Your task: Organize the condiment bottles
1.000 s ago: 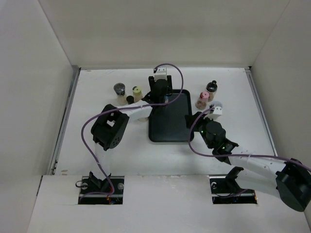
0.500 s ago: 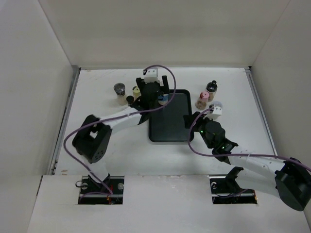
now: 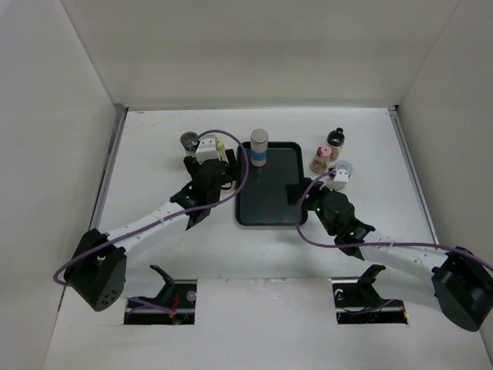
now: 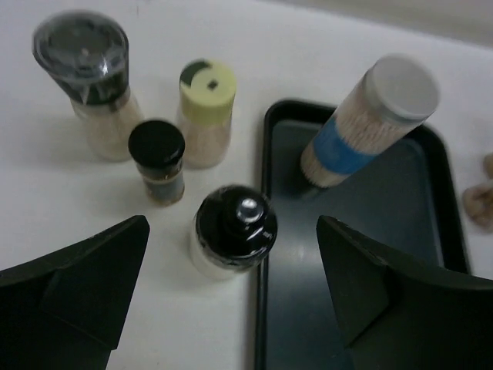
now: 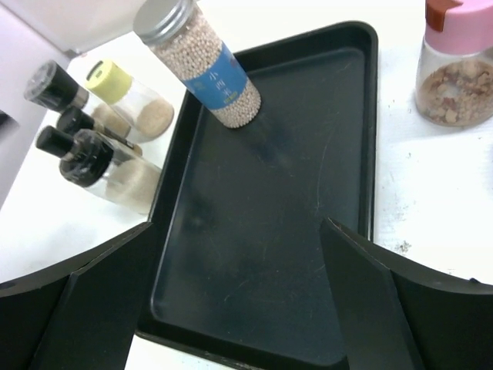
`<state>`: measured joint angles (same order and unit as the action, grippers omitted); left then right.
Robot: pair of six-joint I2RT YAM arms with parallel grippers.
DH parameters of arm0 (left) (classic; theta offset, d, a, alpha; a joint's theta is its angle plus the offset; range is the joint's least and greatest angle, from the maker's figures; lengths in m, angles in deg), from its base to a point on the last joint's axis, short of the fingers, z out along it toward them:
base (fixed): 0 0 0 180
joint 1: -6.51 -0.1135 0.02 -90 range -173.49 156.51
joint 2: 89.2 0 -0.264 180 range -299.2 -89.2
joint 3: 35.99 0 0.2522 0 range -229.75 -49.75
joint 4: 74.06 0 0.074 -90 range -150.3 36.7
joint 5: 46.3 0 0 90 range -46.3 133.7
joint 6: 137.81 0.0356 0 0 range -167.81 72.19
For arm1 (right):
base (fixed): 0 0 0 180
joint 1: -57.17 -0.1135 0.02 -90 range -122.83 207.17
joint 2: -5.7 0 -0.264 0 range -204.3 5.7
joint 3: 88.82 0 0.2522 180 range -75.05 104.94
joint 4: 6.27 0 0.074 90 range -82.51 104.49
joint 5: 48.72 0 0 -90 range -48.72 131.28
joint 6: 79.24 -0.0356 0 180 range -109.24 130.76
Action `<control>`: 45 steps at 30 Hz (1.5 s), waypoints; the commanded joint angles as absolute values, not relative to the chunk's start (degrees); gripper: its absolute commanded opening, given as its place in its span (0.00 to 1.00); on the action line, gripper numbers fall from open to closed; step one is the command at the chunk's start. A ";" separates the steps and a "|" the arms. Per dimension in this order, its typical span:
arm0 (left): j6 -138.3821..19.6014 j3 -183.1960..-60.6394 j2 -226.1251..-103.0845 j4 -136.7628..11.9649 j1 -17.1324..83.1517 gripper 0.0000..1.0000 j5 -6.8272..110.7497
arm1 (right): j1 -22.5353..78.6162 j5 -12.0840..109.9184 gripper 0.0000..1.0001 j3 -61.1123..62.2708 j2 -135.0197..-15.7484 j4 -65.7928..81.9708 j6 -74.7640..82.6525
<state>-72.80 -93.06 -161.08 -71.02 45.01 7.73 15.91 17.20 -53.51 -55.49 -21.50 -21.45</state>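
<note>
One grey-capped bottle with a blue label stands in the far corner of the black tray, ahead and to the right of the left fingers. It is packed with small pale beads. Both pairs are spread wide and hold nothing. The left fingers hang over a cluster on the table, and the right fingers hang over the bare tray.

The work looks to be between bottles, with one placed and the rest on the table. Straight between the left fingers stands a black-knobbed bottle with pale contents, just beside the tray. A likely next move is to lower around it without knocking the small black-capped jar just beyond.

Further ahead stand a yellow-capped bottle of tan powder and a dark-topped grinder. Ahead and right of the right fingers, a pink-capped jar holds brown chunks.
</note>
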 commanded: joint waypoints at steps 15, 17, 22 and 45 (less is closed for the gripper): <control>-73.04 -99.41 -179.64 -76.73 40.13 0.67 13.47 | 16.08 19.30 0.90 -51.59 -57.50 -24.24 -21.50; -73.04 -98.71 -178.33 -77.08 40.21 0.50 12.50 | 15.90 19.48 0.90 -51.33 -57.41 -24.15 -21.15; -70.58 -97.74 -170.17 -75.68 41.09 0.34 8.99 | 15.82 19.65 0.89 -51.33 -58.29 -24.42 -21.50; -68.21 -131.82 -199.48 -81.21 54.36 0.32 16.37 | 24.43 11.21 0.33 -59.32 -42.65 -20.28 -30.11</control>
